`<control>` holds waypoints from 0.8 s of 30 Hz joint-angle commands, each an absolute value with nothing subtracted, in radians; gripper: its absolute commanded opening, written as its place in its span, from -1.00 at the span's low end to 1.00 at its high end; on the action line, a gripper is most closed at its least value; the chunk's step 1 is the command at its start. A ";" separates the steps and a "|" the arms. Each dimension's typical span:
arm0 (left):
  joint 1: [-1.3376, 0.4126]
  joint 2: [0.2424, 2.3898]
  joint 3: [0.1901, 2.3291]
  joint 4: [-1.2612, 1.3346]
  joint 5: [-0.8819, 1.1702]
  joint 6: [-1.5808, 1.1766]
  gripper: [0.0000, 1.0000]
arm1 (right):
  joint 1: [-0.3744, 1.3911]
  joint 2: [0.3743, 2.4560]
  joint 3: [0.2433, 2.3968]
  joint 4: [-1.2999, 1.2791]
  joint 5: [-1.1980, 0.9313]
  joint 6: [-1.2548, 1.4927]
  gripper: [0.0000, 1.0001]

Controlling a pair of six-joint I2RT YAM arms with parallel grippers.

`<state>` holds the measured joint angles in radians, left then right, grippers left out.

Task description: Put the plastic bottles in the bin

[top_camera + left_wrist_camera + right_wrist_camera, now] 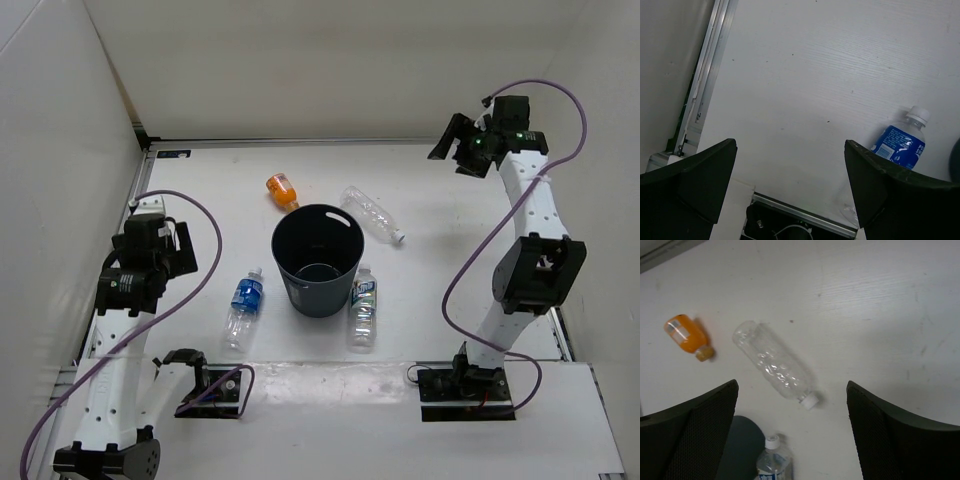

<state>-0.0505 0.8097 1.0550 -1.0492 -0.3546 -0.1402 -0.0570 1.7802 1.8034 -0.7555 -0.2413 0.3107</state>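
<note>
The dark grey-blue bin (320, 296) stands upright mid-table, with nothing visible inside. Around it lie the orange bottle (282, 190), the clear unlabelled bottle (372, 213), the blue-labelled bottle (243, 306) and the white-blue-labelled bottle (363, 308). My left gripper (186, 250) is open and empty, raised left of the blue-labelled bottle (900, 148). My right gripper (448, 140) is open and empty, high at the far right. Its wrist view shows the orange bottle (684, 334), the unlabelled bottle (774, 361), the white-blue-labelled bottle (773, 461) and the bin's rim (738, 446).
White walls close the table at the left, back and right. A metal rail (705, 85) runs along the left edge. The arm bases (210, 385) and cables sit at the near edge.
</note>
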 commanded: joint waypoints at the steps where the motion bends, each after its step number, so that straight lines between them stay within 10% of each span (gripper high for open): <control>1: -0.054 0.801 1.063 -1.075 -0.359 -0.161 0.99 | -0.077 1.822 1.822 -0.633 -0.434 0.400 0.80; 24: -0.052 0.894 1.026 -1.054 -0.330 -0.184 0.99 | 0.161 2.046 1.881 -0.834 -0.308 0.276 0.80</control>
<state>-0.0505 0.8837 1.0416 -1.0672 -0.3473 -0.1730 0.1093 2.0426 1.8679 -0.7952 -0.3317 0.2779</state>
